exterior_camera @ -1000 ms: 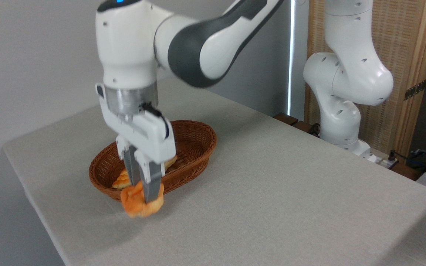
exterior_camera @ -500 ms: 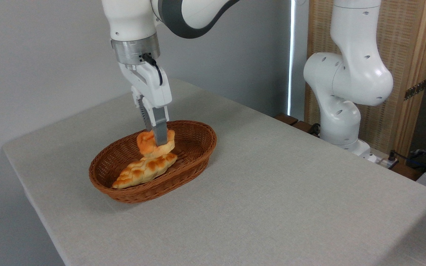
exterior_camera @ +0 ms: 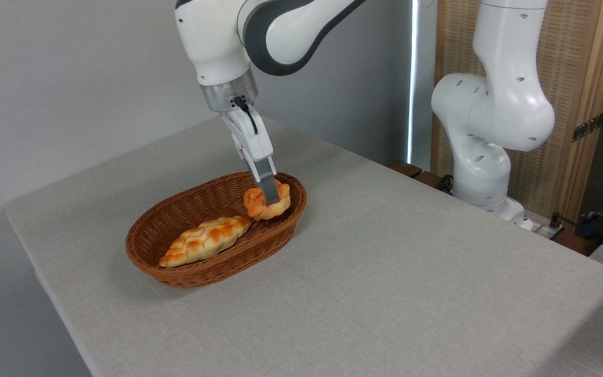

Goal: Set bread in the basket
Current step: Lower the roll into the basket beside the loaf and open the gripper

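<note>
— Where is the bread (exterior_camera: 266,204) now?

— Pinched between my gripper's (exterior_camera: 270,198) fingers, at the right end of the basket (exterior_camera: 176,272). A second ago I had it low over the table (exterior_camera: 385,272), in front of the basket's near rim. Half a second ago it hung above the middle of the basket, right over the braided loaf (exterior_camera: 204,241). Now it sits further right, just past the loaf's tip and lower, inside the rim.

— So it is in?

— Over the basket's floor, yes, and I judge it close to resting. I cannot tell whether its underside touches the wicker or the inner wall; my finger hides part of it.

— And your jaws?

— Closed on the bun, one finger plainly across its front; the other is behind it, out of sight.

— What does that leave?

— The carry looks done. What remains, I think, is letting go and lifting clear. The risk is small: the bun lies near the far right wall, so it could tip against the rim when I part my fingers.
</note>
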### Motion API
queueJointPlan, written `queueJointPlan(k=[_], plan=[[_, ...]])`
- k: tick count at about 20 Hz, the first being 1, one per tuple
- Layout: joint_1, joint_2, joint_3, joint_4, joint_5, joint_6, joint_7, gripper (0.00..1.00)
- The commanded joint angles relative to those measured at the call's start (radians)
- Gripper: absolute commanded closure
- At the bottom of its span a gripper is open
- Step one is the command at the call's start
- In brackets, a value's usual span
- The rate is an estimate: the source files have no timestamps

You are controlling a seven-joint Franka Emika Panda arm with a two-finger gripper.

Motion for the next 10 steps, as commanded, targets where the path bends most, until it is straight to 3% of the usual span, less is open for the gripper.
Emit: queueJointPlan(k=[1,5,10], plan=[[-0.001,-0.019,0.000,-0.015,-0.018,0.016,0.001,0.31],[-0.001,-0.019,0.000,-0.014,-0.026,0.020,-0.001,0.01],[0.004,-0.021,0.002,-0.011,-0.039,0.049,-0.010,0.00]])
